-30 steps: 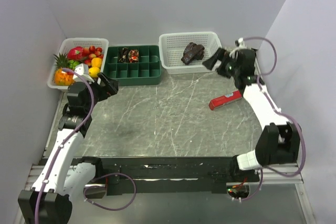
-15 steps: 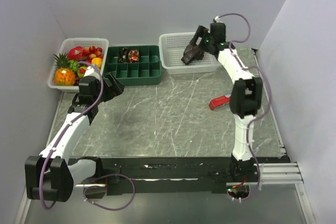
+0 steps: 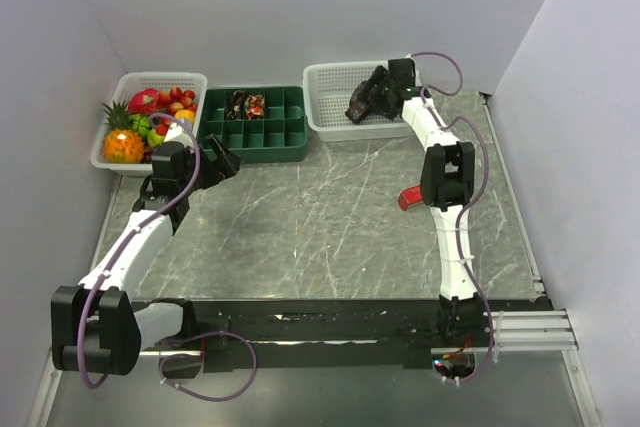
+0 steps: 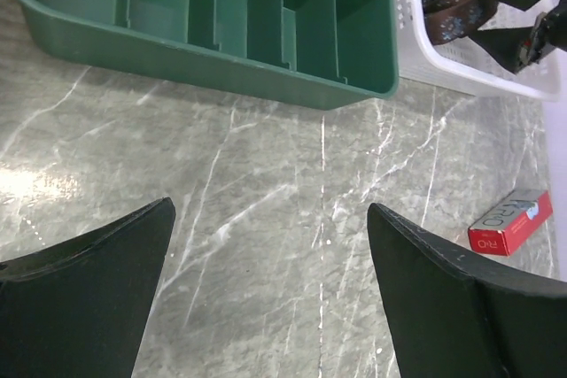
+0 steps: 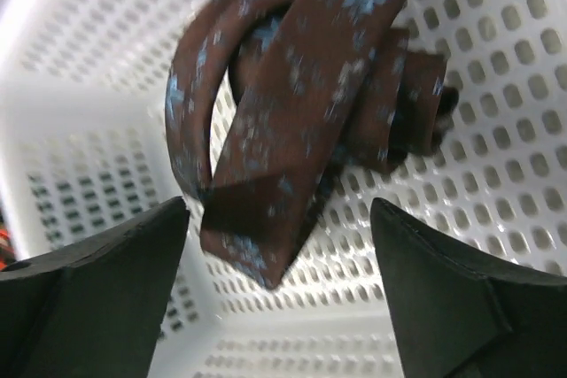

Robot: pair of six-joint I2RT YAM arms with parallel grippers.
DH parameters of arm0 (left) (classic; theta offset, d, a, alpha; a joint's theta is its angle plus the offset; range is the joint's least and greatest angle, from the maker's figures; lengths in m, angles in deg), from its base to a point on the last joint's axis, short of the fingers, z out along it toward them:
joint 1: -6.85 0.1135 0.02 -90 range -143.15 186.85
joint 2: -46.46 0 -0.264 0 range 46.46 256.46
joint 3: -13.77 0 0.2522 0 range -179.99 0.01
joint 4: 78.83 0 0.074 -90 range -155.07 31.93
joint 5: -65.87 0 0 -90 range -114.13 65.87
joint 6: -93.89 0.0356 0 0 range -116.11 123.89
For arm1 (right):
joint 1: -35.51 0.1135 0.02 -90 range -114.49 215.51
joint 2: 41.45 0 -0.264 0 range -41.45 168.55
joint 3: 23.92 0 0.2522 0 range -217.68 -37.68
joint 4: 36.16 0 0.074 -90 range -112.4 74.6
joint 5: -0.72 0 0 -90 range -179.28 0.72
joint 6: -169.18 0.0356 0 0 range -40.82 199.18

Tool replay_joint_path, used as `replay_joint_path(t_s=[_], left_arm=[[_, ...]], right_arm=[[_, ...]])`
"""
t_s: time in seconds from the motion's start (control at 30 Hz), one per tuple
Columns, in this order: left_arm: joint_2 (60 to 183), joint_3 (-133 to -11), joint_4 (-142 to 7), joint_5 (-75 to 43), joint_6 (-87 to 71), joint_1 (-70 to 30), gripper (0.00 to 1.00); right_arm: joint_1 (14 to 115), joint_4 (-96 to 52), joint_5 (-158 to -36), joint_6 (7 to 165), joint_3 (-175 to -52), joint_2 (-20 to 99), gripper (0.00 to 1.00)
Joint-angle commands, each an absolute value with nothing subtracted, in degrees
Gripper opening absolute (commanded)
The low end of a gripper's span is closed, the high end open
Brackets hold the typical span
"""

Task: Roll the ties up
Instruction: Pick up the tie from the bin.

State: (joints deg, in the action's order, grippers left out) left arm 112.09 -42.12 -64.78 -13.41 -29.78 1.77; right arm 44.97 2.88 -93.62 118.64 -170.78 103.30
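White lettering on a red box

The small red box (image 4: 511,221) lying on the marble tabletop (image 4: 266,210), toward its right edge, carries the only print that can be read. Large white capitals on its long red face seem to spell "RIO", though the slanted view from the left wrist leaves the middle letter unsure. A pale label patch at one end of the box bears marks too small to make out.

Soft, even overhead light, faint shadows, pale glare on the worktop (image 4: 31,188) at 9 o'clock in the left wrist view, tie (image 5: 292,121) motion-blurred in the right wrist view, near fingers (image 5: 89,289) dark and soft-edged
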Motion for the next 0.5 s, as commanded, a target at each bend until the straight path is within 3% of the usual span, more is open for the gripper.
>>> replay_joint_path(t_s=[0.0,0.13,0.23,0.27,0.37,0.47], left_arm=[[112.2,-42.44,-67.97,-10.86,-29.69,1.93,0.96],[111.77,-42.35,-67.97,-10.86,-29.68,1.93,0.96],[111.5,-42.44,-67.71,-10.51,-29.51,1.93,0.96],[111.41,-42.36,-67.62,-10.51,-29.51,1.93,0.96],[110.89,-42.35,-67.36,-10.24,-29.51,1.93,0.96],[110.19,-42.09,-67.09,-9.89,-29.68,1.93,0.96]], right_arm=[[42.29,-0.6,-98.94,127.77,-174.96,106.55,0.86],[41.67,-2.27,-101.06,131.73,-176.46,109.28,0.74],[41.23,-3.41,-104.21,134.37,-178.57,111.39,0.44],[41.14,-4.11,-104.66,135.16,-178.57,111.57,0.25],[41.05,-6.13,-105.36,135.43,-178.66,110.69,0.0],[41.05,-8.33,-106.77,134.2,-178.57,106.14,0.0]])
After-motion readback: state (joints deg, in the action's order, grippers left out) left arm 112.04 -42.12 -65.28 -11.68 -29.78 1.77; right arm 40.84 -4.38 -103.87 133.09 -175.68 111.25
